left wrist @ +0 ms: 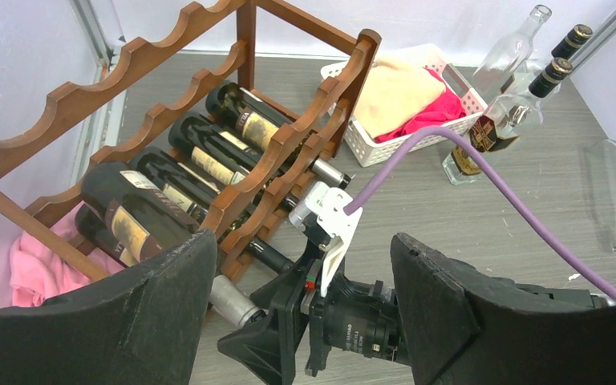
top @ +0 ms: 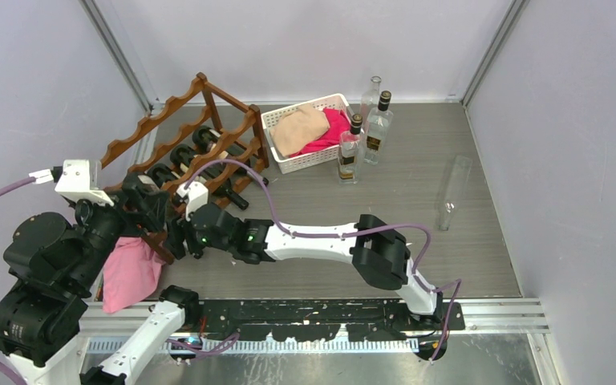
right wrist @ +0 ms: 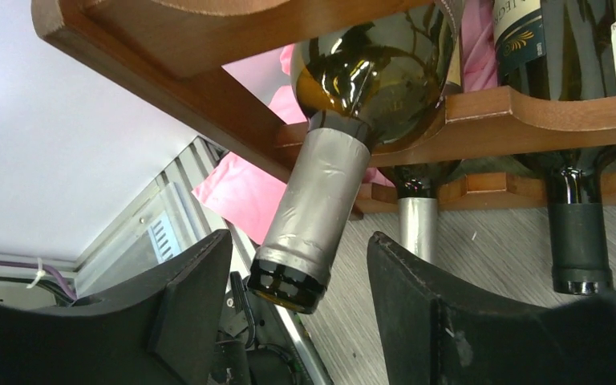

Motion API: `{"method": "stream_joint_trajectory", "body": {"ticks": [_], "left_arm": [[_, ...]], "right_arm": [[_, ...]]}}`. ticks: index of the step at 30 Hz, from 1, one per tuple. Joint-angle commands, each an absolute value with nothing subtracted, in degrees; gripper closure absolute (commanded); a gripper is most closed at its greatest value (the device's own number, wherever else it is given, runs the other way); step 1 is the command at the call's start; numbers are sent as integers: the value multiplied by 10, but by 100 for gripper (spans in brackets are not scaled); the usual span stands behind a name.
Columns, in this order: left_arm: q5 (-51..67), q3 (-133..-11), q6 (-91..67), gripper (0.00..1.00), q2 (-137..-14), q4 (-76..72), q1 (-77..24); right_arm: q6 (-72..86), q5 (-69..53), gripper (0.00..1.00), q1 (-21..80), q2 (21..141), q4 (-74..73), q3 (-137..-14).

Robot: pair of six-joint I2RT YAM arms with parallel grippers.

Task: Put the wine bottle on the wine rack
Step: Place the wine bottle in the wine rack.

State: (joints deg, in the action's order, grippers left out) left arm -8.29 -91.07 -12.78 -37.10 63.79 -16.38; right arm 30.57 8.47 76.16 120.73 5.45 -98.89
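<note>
Right gripper (right wrist: 297,245), jaws spread wide, flanked the foil neck of a wine bottle (right wrist: 373,68) lying in the wine rack (right wrist: 521,112), upper frame. Left gripper (left wrist: 301,245) hung with jaws parted, holding nothing.

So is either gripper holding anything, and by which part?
Nothing. The right gripper is open astride the neck of the wine bottle, not touching; the left gripper is open, empty.

Bright, even, diffuse light — shadows fall soft on the grey wood-grain table (top: 417,200). White glare streaks the dark glass wine bottle with silver foil neck (right wrist: 345,144); the near black fingers (right wrist: 441,321) look soft-focused.
</note>
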Motion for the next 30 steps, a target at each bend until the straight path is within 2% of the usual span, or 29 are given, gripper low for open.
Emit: {"method": "stream_joint_trajectory", "body": {"ticks": [1, 11, 19, 23, 26, 30], "left_arm": [[-74, -928, -115, 21, -370, 628, -163], [-77, -931, -117, 21, -367, 628, -163], [-77, -933, -118, 21, -367, 628, -163], [-77, -931, -118, 21, -367, 628, -163], [-76, -929, -118, 21, -367, 626, -163], [-76, -926, -119, 21, -366, 624, -163]], "right_arm": [[316, 100, 34, 764, 1208, 65, -1041], [325, 104, 45, 759, 1227, 46, -1062], [333, 99, 47, 759, 1234, 23, -1070], [335, 101, 58, 759, 1231, 27, -1065], [333, 102, 74, 758, 1227, 33, -1061], [338, 114, 89, 758, 1219, 40, -1048]]}}
